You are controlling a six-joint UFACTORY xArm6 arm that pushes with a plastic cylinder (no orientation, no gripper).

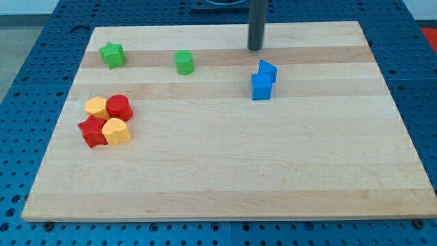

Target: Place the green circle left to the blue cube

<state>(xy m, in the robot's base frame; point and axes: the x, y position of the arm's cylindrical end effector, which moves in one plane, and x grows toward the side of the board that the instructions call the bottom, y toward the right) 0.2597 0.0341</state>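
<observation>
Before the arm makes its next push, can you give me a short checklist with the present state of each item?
1. Green circle is in view and stands free: ok.
2. Blue cube is in view, touching another blue block: ok.
3. Green circle already lies toward the view's left of the blue cube, but with a wide gap: not ok.
4. My tip is behind the green circle for a push: not ok; it is behind the blue blocks.
5. Path between circle and cube has no blocks: ok.
6. Green star stays out of the way: ok.
</observation>
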